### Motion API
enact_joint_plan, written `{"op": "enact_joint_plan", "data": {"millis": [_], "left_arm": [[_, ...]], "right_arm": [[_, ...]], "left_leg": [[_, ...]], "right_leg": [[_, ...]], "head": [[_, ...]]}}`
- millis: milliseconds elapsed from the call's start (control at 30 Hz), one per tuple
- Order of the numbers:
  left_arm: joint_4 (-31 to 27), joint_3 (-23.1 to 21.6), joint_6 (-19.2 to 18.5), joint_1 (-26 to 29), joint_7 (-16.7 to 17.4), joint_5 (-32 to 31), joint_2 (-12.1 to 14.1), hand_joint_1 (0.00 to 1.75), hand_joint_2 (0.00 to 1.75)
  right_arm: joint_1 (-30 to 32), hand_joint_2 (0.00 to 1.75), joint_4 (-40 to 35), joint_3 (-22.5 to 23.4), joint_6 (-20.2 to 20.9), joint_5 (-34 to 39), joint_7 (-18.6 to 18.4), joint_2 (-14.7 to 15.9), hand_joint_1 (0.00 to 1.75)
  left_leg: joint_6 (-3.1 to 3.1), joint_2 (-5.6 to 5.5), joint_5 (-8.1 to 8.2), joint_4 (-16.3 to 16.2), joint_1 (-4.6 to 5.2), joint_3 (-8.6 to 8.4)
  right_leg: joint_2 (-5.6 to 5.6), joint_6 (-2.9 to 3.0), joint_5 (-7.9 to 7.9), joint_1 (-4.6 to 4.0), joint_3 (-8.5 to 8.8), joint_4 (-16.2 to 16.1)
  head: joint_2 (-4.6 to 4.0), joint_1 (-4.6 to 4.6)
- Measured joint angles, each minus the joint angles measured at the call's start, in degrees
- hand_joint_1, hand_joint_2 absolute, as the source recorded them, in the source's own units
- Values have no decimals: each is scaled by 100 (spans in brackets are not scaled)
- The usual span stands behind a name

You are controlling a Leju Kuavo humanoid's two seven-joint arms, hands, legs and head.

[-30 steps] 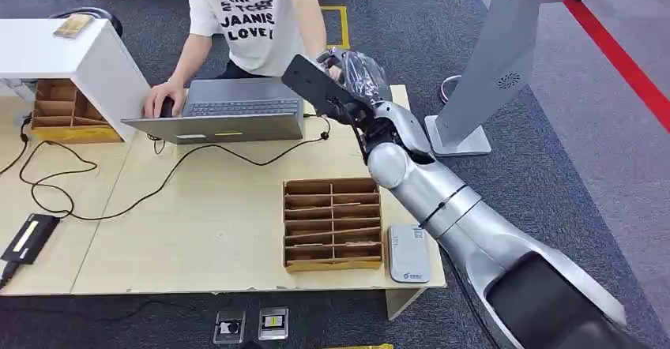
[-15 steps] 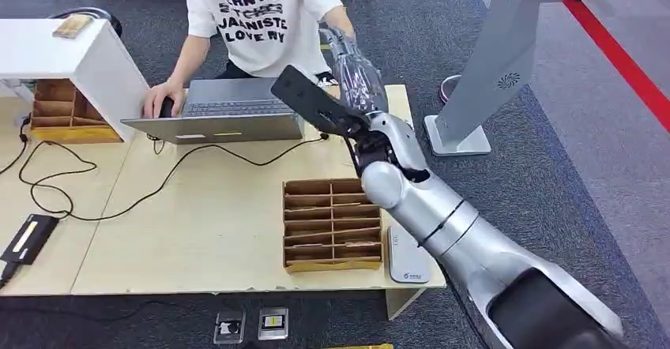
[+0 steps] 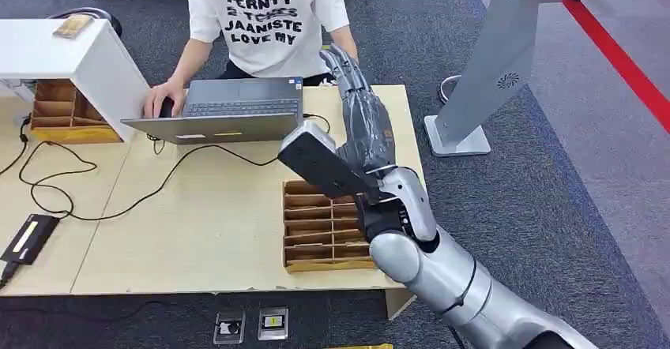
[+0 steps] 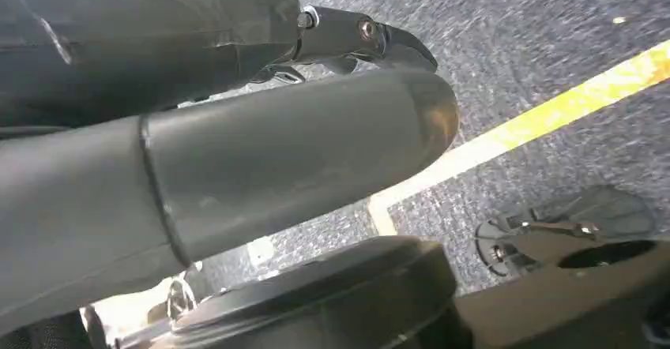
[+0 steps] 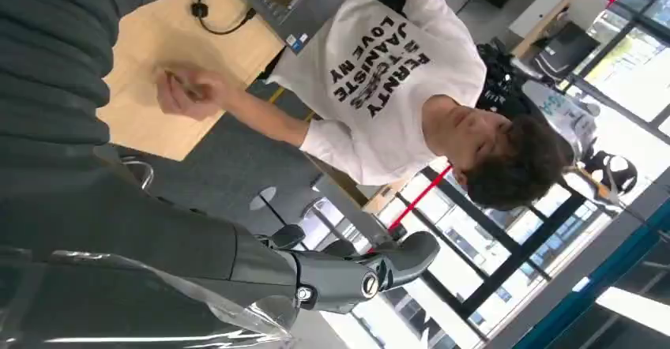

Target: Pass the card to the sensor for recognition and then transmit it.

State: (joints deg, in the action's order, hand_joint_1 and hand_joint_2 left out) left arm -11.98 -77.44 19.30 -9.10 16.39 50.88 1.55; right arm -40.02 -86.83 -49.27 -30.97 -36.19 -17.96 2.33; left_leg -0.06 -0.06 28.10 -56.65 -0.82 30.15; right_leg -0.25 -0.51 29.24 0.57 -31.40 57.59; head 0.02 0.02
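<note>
My right hand (image 3: pixel 362 120) is raised over the table's far right part, palm flat and fingers straight, pointing at the person (image 3: pixel 265 17). It holds nothing. In the right wrist view its dark fingers (image 5: pixel 348 274) are stretched out and bare. The person's hand (image 5: pixel 186 92) is closed into a fist over the table edge; I cannot tell whether the card is in it. I see no card on the table. My left hand (image 4: pixel 300 144) hangs over grey carpet with a yellow line, its fingers straight and holding nothing.
A cardboard divider box (image 3: pixel 316 227) sits under my right forearm. A laptop (image 3: pixel 229 108) with cables lies in front of the person. A white shelf (image 3: pixel 71 49), a second cardboard box (image 3: pixel 63 112) and a black device (image 3: pixel 30 237) are at the left. A grey kiosk stand (image 3: pixel 494 57) rises at the right.
My right arm has drawn back from the person toward me, its fingers now straight up. The person's arm has pulled back. My forearm now covers the white reader by the divider box.
</note>
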Motion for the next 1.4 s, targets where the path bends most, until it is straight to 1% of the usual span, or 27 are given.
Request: {"op": "enact_joint_plan", "data": {"millis": [167,233,333,467,700,867,900,933,967,1000,1033,1067,1133,1167,1200,1233,1267,1300,1333,1367,1400], "left_arm": [[0,11,13,75,-68,57,4,0,0],[2,22,13,92,-83,66,7,0,0],[2,35,13,98,-127,107,7,0,0],[2,37,11,122,-151,114,15,0,0],[2,37,-20,109,-157,46,28,0,0],[2,35,-83,82,-157,-7,35,0,0],[2,35,-94,71,-157,-13,35,0,0],[2,35,-98,59,-157,-17,35,0,0],[2,35,-103,52,-157,-15,35,0,0],[2,35,-103,52,-157,-11,37,0,0],[2,35,-103,52,-157,-4,44,0,0],[2,37,-100,51,-157,-2,46,0,0],[2,37,-94,50,-184,2,52,0,0],[2,37,-94,50,-197,7,55,0,0],[2,37,-94,50,-201,7,59,0,0],[2,37,-94,50,-201,7,59,0,0],[2,37,-94,50,-201,7,61,0,0],[2,37,-94,47,-201,7,61,0,0],[2,37,-94,43,-201,7,61,0,0],[2,37,-94,41,-201,7,61,0,0],[2,37,-92,40,-201,7,61,0,0]], "right_arm": [[590,175,-717,101,83,-477,-365,361,0],[771,175,-943,112,140,-577,-451,490,0],[1092,175,-1240,190,352,-796,-697,678,0],[1499,175,-1522,282,536,-1043,-892,903,0],[2095,175,-1893,559,979,-1554,-1368,1261,0],[2535,175,-2204,702,1351,-1699,-1476,1485,0],[2601,175,-2260,713,1477,-1714,-1478,1513,5],[2672,175,-2311,730,1619,-1736,-1476,1535,19],[2752,175,-2359,750,1747,-1747,-1469,1541,30],[2805,175,-2399,761,1856,-1749,-1456,1548,51],[2839,175,-2431,761,1945,-1751,-1430,1554,79],[2859,175,-2453,763,2002,-1749,-1412,1559,79],[2882,175,-2481,765,2145,-1709,-1360,1563,106],[2895,175,-2481,763,2192,-1690,-1336,1563,98],[2910,175,-2481,759,2232,-1674,-1320,1563,79],[2922,175,-2481,754,2262,-1668,-1298,1563,54],[2932,175,-2481,750,2306,-1646,-1270,1563,42],[2945,175,-2481,745,2343,-1637,-1248,1561,19],[2964,175,-2481,743,2369,-1631,-1224,1554,3],[2980,175,-2481,741,2396,-1629,-1213,1546,3],[2997,175,-2481,737,2411,-1629,-1198,1530,0]], "left_leg": [[1,0,1,0,0,1],[1,6,2,0,0,0],[1,5,2,0,0,0],[1,8,2,0,0,0],[2,5,3,0,0,-1],[1,8,5,0,0,0],[1,7,5,0,0,0],[1,6,5,0,0,0],[1,5,5,0,0,0],[1,6,5,1,0,1],[1,8,5,1,0,0],[1,10,5,1,0,0],[1,9,5,1,0,0],[1,9,5,1,0,0],[1,9,5,1,0,0],[1,9,5,1,0,0],[1,8,5,1,0,0],[1,8,5,1,0,0],[1,8,5,1,0,0],[1,8,5,1,0,0],[1,8,5,1,0,1]], "right_leg": [[-1,0,0,0,0,0],[0,0,0,0,-1,0],[-2,0,0,0,1,0],[0,0,0,0,0,0],[-1,0,0,1,1,-2],[-1,0,0,0,0,-2],[-1,0,0,0,0,-2],[0,0,0,0,1,-2],[-1,0,0,0,1,-2],[-1,0,0,0,1,-2],[-1,0,0,0,0,-2],[0,0,0,0,0,-2],[2,0,0,0,1,-2],[1,0,0,0,1,-2],[0,0,0,0,2,-2],[0,0,0,0,2,-2],[1,0,0,0,2,-2],[1,0,0,1,2,-1],[1,0,0,1,3,-2],[1,0,0,1,3,-2],[1,0,0,1,2,-2]], "head": [[0,0],[0,0],[0,0],[0,-2],[0,2],[0,-4],[0,0],[0,0],[0,0],[0,0],[0,-2],[0,-2],[0,-2],[0,0],[0,0],[0,0],[0,0],[0,0],[0,0],[0,0],[0,-2]]}}
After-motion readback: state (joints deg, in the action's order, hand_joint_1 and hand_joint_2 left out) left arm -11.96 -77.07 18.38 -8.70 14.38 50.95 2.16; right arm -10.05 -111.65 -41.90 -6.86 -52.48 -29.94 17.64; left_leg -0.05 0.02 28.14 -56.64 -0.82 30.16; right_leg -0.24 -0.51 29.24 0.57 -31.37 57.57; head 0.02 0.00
